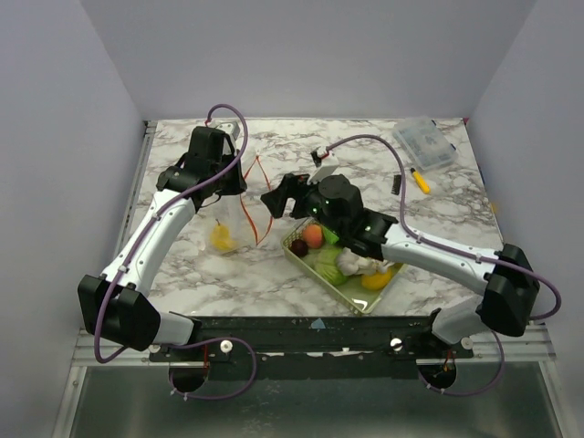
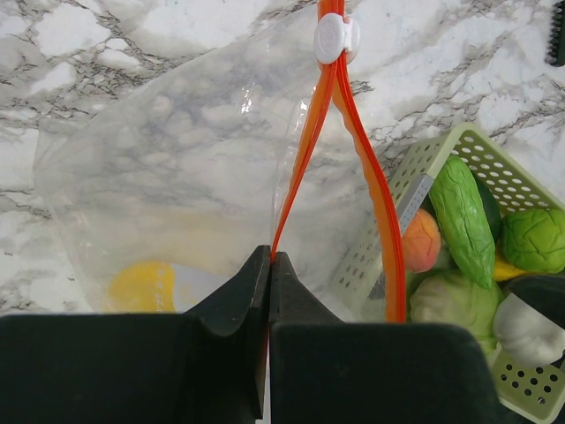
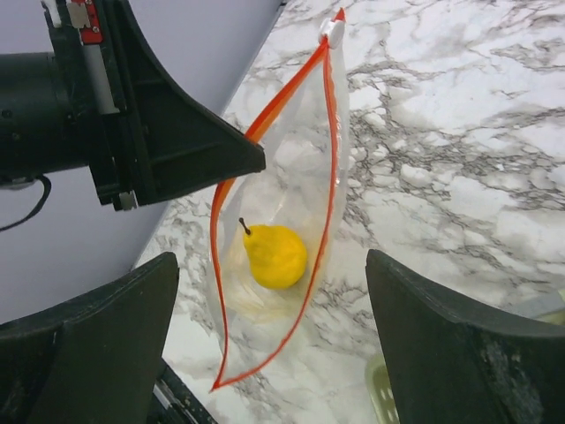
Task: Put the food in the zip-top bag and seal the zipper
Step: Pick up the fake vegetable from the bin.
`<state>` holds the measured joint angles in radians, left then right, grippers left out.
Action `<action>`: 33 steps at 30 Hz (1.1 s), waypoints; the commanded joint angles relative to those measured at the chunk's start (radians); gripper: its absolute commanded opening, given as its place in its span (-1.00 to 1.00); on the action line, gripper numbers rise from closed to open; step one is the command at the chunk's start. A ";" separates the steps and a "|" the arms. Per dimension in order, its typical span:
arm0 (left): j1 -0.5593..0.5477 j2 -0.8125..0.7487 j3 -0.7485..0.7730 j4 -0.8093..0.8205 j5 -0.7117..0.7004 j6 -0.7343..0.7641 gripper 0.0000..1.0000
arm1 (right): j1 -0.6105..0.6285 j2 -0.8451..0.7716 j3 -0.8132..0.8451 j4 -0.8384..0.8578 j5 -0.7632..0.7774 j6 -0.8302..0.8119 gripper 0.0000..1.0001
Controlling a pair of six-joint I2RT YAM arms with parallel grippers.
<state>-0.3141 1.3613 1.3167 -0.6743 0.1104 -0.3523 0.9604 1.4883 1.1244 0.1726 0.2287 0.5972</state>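
The zip-top bag (image 1: 235, 219) hangs open at the table's left middle, with a yellow pear (image 1: 222, 239) inside. My left gripper (image 1: 239, 187) is shut on the bag's orange-red zipper (image 2: 305, 150), pinching one side of the rim at its fingertips (image 2: 269, 258). The white slider (image 2: 333, 37) sits at the far end. My right gripper (image 1: 274, 201) is open and empty, just right of the bag's mouth. In the right wrist view the right gripper (image 3: 272, 265) looks into the bag (image 3: 291, 177) at the pear (image 3: 275, 256). More food (image 1: 313, 235) lies in the pale green basket (image 1: 290, 251).
The basket holds an orange-red fruit (image 2: 422, 240), a green cucumber (image 2: 463, 221), a green cabbage (image 2: 534, 238), and dark purple, white and yellow pieces. A clear lidded box (image 1: 424, 143) and a yellow marker pen (image 1: 420, 180) lie at the back right. Walls enclose the table.
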 commanded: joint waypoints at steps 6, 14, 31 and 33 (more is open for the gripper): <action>0.004 -0.004 0.008 0.018 0.017 -0.004 -1.00 | -0.003 -0.180 -0.120 -0.275 0.152 -0.089 0.75; 0.009 0.006 0.013 0.017 0.036 -0.008 -1.00 | -0.002 -0.266 -0.159 -0.540 0.244 -0.074 0.75; 0.010 0.010 0.012 0.015 0.032 -0.006 -1.00 | -0.005 0.031 -0.121 -0.615 0.428 -0.091 0.36; 0.010 0.008 0.012 0.015 0.030 -0.006 -1.00 | -0.005 0.048 -0.117 -0.607 0.438 -0.096 0.31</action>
<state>-0.3088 1.3621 1.3167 -0.6746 0.1310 -0.3561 0.9600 1.5066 0.9840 -0.4358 0.5938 0.5163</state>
